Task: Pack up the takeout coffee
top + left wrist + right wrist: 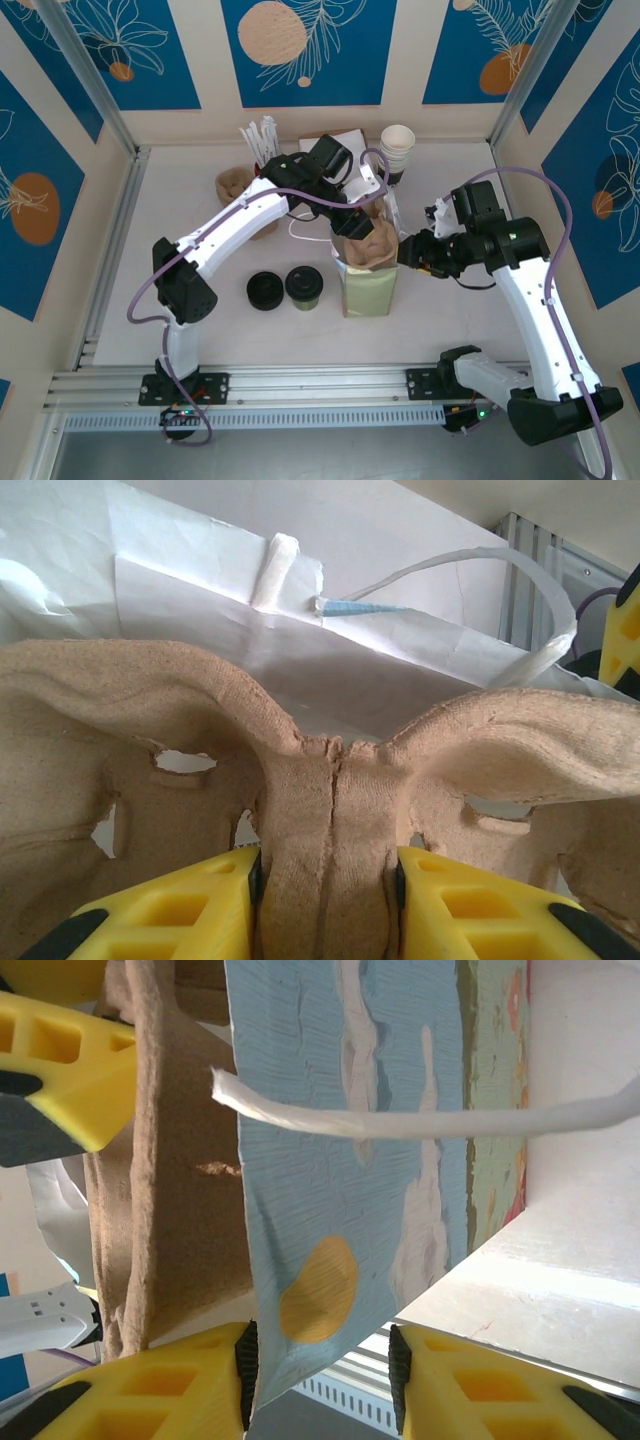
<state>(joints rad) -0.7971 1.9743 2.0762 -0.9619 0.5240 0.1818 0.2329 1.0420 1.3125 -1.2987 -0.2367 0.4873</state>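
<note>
Near the middle of the table (450, 330) the bag (368, 292) stands upright. The coffee (303, 285) stands just beside it on its left, on the bare surface, lid on and outside the bag. The left gripper (328, 868) is clenched on the middle ridge of the pulp carrier (150, 740), which sits in the bag's mouth. The right gripper (320, 1360) has the bag's right wall between its jaws but is open and does not grip it. I think the main risk is that the carrier, which looks about as wide as the mouth, catches on the rim or on the white handle (430, 1120). Pushing down would then crumple or tear the paper, or pull it out from between the open right jaws. A sideways push could also tip the bag onto the coffee. The surface is pale, smooth and flat, so the bag may slide easily. A black disc (266, 291) lies left of the coffee, and white cups (398, 150) are stacked at the far edge. Cream walls (205, 70) with blue leaf panels close three sides, and a metal rail (300, 385) runs along the near edge.
</note>
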